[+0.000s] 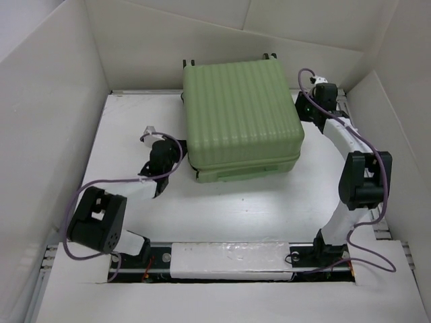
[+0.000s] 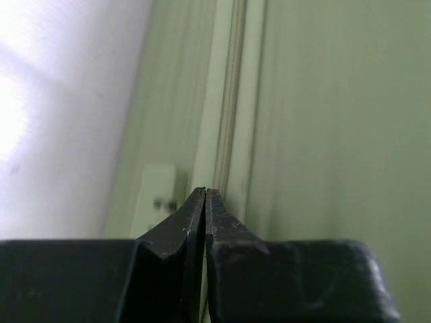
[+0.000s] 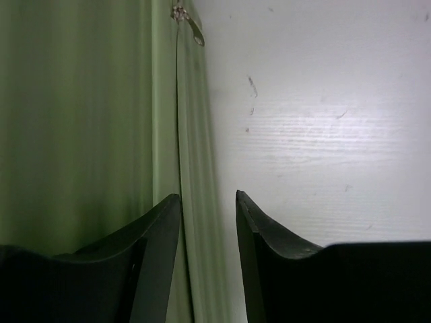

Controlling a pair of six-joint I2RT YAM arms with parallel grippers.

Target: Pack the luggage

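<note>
White walls point(image 1: 47, 101) around green luggage point(image 1: 242, 111)

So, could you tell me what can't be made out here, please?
Pale green ribbed hard-shell suitcase: inside hidden by its closed lid, every view.
Small metal tab at the seam: blurred, right wrist view.

White-and-black left arm point(image 1: 101, 221) and right arm point(image 1: 347, 138) carry purple cables point(image 1: 111, 180).
</note>
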